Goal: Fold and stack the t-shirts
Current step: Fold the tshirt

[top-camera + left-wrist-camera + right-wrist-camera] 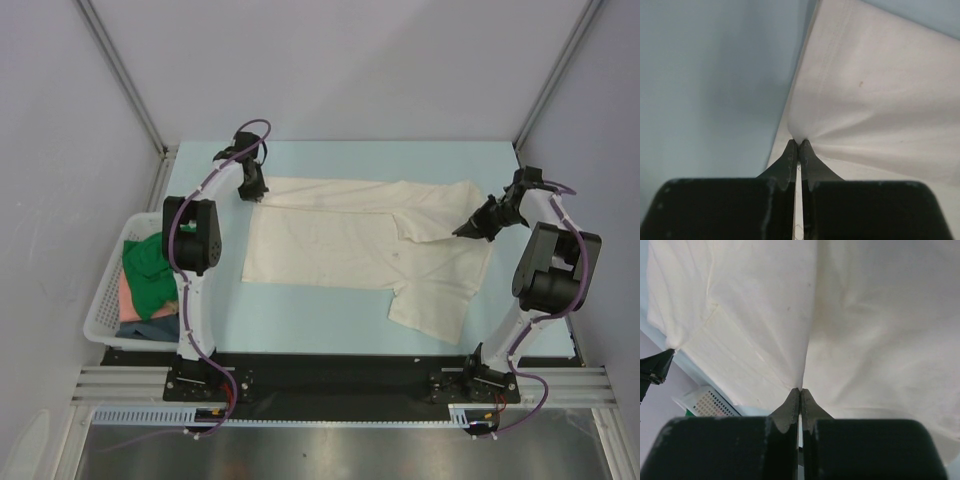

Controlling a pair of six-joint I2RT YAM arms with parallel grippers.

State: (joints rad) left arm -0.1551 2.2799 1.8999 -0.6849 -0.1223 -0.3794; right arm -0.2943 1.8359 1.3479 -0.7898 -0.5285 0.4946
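A large cream t-shirt (340,245) lies spread across the light blue table. My left gripper (257,194) is shut on its far left corner; in the left wrist view the cloth (875,95) puckers into the closed left gripper (798,142). My right gripper (462,230) is shut on a fold of the same shirt near its right side, and the cream cloth (840,315) fills the right wrist view above the closed right gripper (800,390). A green t-shirt (150,268), a salmon pink one (124,292) and a dark blue one (150,328) lie bunched in the basket.
A white lattice basket (100,310) stands at the table's left edge beside my left arm. Grey walls with metal posts enclose the table on three sides. A black strip and metal rail run along the near edge.
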